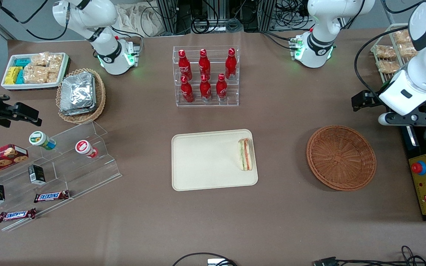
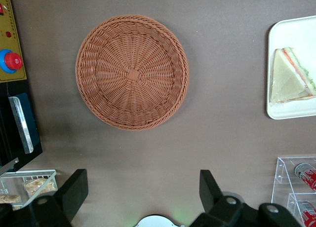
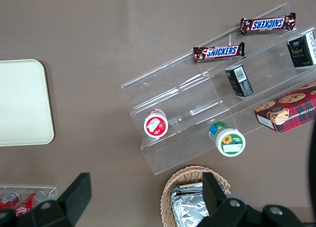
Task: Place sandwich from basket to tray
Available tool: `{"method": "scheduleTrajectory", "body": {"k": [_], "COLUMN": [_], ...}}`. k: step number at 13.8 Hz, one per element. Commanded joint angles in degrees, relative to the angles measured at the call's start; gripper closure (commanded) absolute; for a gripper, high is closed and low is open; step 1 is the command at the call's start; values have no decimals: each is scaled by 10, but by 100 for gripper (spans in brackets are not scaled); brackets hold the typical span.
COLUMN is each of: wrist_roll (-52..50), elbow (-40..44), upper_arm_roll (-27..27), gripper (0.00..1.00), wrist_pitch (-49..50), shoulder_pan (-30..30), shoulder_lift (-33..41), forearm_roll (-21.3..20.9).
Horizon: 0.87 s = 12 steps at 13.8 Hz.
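Left arm's end effector (image 2: 143,192) has its fingers spread wide, holding nothing, touching nothing, raised above the brown counter (image 1: 290,221) near the round reddish-brown woven wicker basket (image 1: 341,157). Small triangular white-bread sandwich (image 1: 245,154) with green and orange-red layers lies in the large cream-beige rectangular tray (image 1: 205,162), at the edge nearest that basket.

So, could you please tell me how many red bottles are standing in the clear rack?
6: three red bottles in the rack's row farther from the front camera, three in the nearer row. None look hidden. The open tool hovers above the empty basket.
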<state>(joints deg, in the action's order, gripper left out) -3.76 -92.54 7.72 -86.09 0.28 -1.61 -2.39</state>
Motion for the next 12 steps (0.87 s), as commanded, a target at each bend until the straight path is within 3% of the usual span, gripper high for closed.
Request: {"method": "scheduleTrajectory", "body": {"k": [1,12], "wrist_roll": [-4,-4], "elbow": [-5,-8], "upper_arm_roll": [-5,-4], "gripper": [0,0], "wrist_pitch": [-7,-25], "shoulder_pan": [-5,2], "shoulder_lift": [8,1], "forearm_roll": [5,6]}}
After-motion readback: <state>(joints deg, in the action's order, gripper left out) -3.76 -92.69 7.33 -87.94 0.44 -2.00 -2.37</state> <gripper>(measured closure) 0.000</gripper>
